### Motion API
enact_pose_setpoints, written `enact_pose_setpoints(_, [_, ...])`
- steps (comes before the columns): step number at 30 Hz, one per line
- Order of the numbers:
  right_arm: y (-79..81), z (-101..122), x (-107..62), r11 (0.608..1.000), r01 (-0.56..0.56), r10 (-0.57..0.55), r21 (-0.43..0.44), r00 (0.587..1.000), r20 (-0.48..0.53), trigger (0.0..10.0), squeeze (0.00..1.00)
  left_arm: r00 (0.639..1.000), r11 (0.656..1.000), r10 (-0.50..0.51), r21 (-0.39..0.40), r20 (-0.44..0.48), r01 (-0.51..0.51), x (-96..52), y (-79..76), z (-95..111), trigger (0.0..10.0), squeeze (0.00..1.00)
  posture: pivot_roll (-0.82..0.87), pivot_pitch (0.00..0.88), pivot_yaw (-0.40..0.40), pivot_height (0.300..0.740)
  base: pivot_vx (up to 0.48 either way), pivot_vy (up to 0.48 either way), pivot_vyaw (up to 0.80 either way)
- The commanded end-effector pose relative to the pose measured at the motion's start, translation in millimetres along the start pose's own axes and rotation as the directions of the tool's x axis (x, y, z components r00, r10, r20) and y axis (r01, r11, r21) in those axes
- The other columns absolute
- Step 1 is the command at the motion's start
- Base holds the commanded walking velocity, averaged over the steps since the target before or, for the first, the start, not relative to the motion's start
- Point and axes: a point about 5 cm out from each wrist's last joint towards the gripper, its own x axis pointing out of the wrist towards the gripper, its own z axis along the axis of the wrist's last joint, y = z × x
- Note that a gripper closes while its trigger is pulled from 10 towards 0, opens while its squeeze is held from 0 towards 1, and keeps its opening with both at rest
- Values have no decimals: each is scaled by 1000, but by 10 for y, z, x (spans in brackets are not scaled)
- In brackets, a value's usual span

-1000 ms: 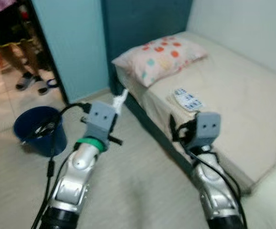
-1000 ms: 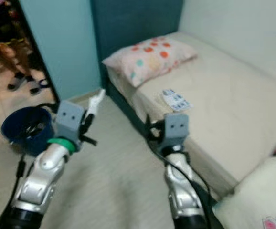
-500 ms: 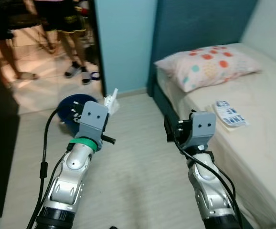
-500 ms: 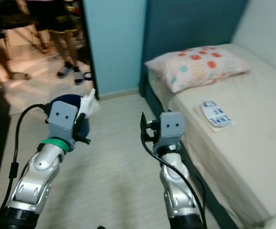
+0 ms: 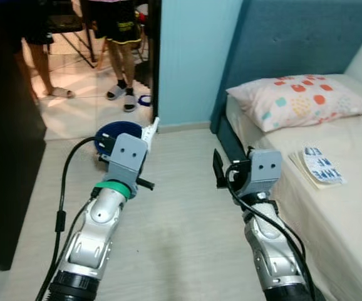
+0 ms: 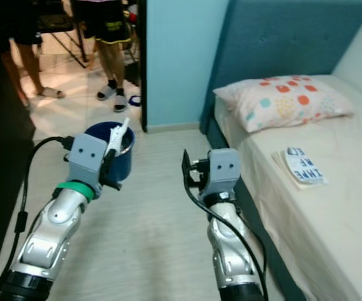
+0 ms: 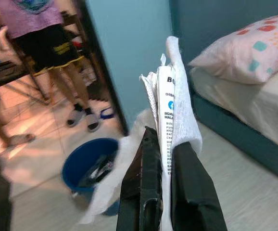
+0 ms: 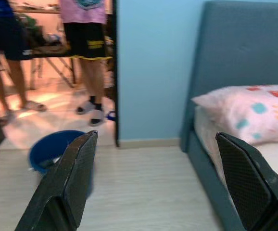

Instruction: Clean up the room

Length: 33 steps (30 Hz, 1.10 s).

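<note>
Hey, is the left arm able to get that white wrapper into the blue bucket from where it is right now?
Probably yes. The left gripper is shut on the white wrapper and sits just short of the blue bucket, whose mouth is open, with bare floor between. A short reach forward looks needed.

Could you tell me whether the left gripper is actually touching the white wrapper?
Touching. The left wrist view shows the left gripper shut on the white wrapper, its black fingers pressed against both sides with no gap.
</note>
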Motion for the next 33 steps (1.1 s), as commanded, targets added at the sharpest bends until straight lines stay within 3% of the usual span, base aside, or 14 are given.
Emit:
enact_pose_setpoints(1, [-19,-33,-26,1000,6,-6,10,1000,-13,10000,0,1000,1000,-15,0,-13,15,-10,-37,-48,10000,0,-51,46,32,740,428,0,0])
enact_pose_setpoints(14, [-134,-133,-15,999,11,-12,-30,999,-48,10000,0,999,996,-30,79,-11,31,-42,-54,-124,10000,0,-51,39,34,740,423,0,0])
enact_pose_setpoints(20, [-192,-284,-61,998,19,-25,-62,995,-100,10000,0,996,992,-21,124,-91,32,-214,11,-494,10000,0,-43,38,33,740,417,80,0])
enact_pose_setpoints(23, [-311,-517,-230,994,23,-42,-104,981,-187,10000,0,987,988,-4,149,-161,28,-389,45,-764,10000,0,-46,43,28,740,416,80,0])
enact_pose_setpoints(29, [-429,-869,-533,991,53,-92,-122,938,-333,10000,0,974,990,5,135,-225,26,-506,46,-960,10000,0,-48,41,22,740,413,243,0])
enact_pose_setpoints(31, [-511,-1040,-676,986,136,-164,-97,893,-418,10000,0,964,991,6,129,-264,29,-545,39,-1051,10000,0,-52,42,23,740,411,246,0])
enact_pose_setpoints(32, [-550,-1177,-808,976,203,-214,-76,847,-487,10000,0,956,992,6,124,-293,32,-581,29,-1118,10000,0,-53,41,27,740,409,244,0])
enact_pose_setpoints(33, [-545,-1210,-850,975,205,-218,-82,838,-500,10000,0,954,991,5,129,-301,35,-599,23,-1141,10000,0,-53,41,27,740,401,244,0])
